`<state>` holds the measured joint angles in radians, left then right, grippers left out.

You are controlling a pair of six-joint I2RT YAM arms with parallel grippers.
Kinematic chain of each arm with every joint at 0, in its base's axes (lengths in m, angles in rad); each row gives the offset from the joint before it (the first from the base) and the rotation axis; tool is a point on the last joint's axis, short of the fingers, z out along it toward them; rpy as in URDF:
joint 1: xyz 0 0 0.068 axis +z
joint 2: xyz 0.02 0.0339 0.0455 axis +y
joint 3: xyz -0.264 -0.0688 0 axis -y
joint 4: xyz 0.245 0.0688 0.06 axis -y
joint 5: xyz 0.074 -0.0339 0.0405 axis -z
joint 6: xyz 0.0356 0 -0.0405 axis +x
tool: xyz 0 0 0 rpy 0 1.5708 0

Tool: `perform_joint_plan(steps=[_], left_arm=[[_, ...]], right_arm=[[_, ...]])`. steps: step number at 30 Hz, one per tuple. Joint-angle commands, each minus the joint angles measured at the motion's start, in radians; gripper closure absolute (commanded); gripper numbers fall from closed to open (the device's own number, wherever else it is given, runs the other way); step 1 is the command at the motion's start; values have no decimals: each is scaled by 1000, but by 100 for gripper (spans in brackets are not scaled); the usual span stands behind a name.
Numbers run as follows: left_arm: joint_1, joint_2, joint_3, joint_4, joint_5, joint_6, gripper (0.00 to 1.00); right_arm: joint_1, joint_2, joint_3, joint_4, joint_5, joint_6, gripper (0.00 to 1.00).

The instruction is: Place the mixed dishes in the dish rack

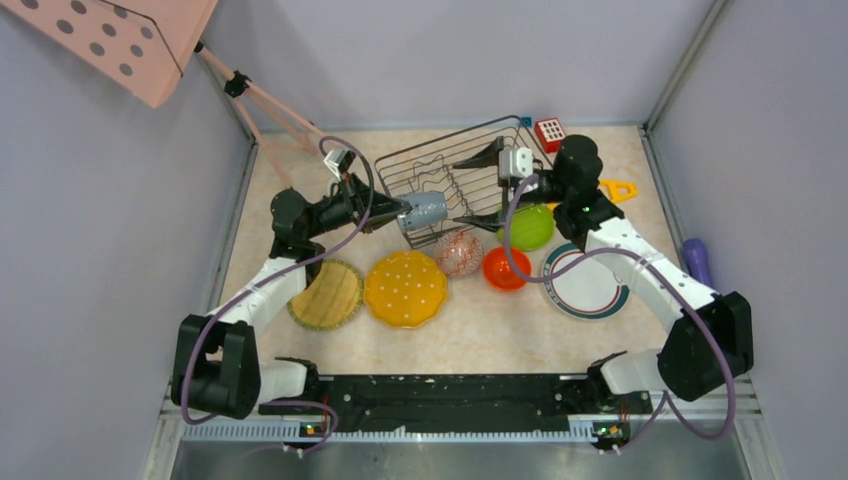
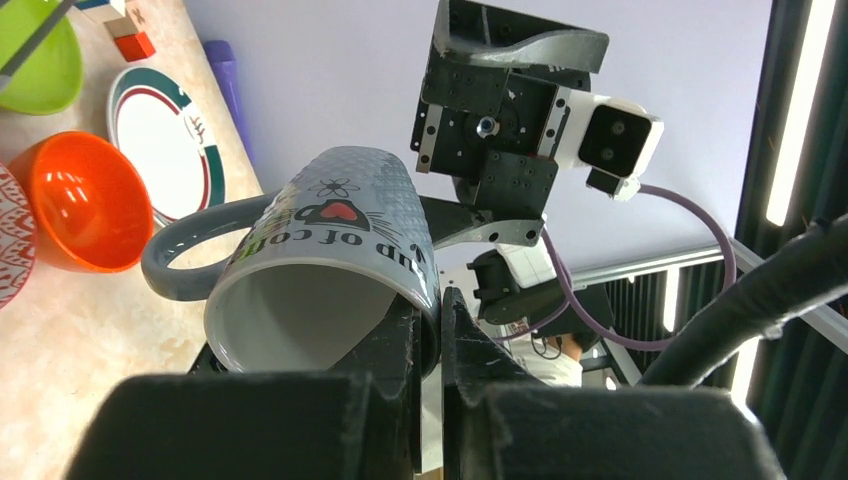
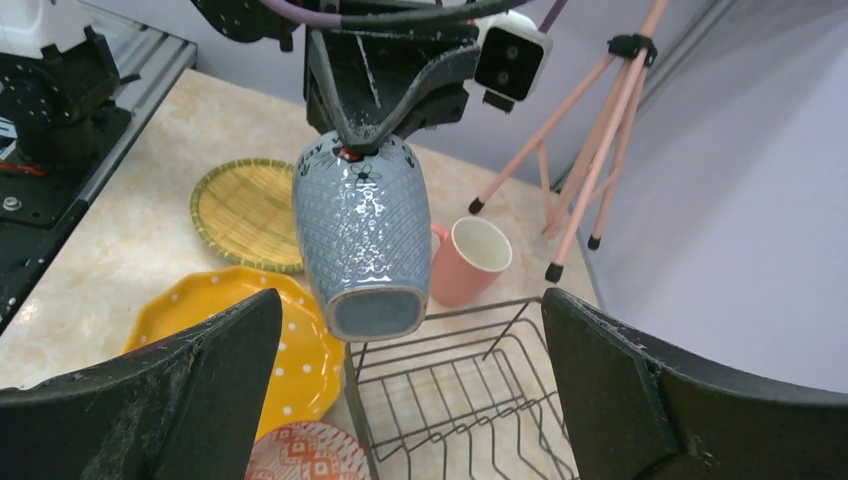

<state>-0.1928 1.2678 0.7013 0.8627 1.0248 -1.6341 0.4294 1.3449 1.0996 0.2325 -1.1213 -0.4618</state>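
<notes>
My left gripper (image 1: 397, 215) is shut on the rim of the grey mug (image 1: 425, 210), one finger inside and one outside. It holds the mug on its side over the near left corner of the dish rack (image 1: 450, 165). From the right wrist, the grey mug (image 3: 365, 230) hangs base-first above the dish rack (image 3: 480, 390). My right gripper (image 1: 480, 185) stands wide open over the rack, empty, facing the mug. The pink mug (image 3: 470, 260) stands on the table left of the rack. Two yellow plates (image 1: 404, 288) (image 1: 328, 295), patterned bowl (image 1: 458, 252), orange-red bowl (image 1: 505, 268), lime green bowl (image 1: 528, 226) and white green-rimmed plate (image 1: 585, 285) lie in front.
A red toy block (image 1: 549, 130) sits by the rack's back right corner and a yellow piece (image 1: 620, 188) to its right. A purple cylinder (image 1: 697, 262) lies by the right wall. A pink tripod (image 1: 270, 105) stands at the back left corner.
</notes>
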Motion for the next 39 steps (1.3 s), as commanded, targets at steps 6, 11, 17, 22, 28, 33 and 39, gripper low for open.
perform_joint_plan(steps=[6,11,17,22,28,33,39], left_arm=[[-2,-7,49,240,12,-140,100],[-12,3,60,312,14,-189,100],[-34,14,55,335,4,-196,100],[-37,21,51,366,-2,-218,100],[-43,26,51,368,-9,-216,100],[-50,30,56,368,-15,-216,100],[-61,39,72,369,-24,-219,100]], right_arm=[[-8,62,-52,625,-157,439,3],[-7,113,-52,755,-177,578,7],[1,176,-60,1006,-202,772,13],[15,233,-54,1208,-235,916,17],[34,271,-33,1292,-241,1006,20],[49,268,-29,1187,-218,931,21],[69,264,-12,1068,-194,832,23]])
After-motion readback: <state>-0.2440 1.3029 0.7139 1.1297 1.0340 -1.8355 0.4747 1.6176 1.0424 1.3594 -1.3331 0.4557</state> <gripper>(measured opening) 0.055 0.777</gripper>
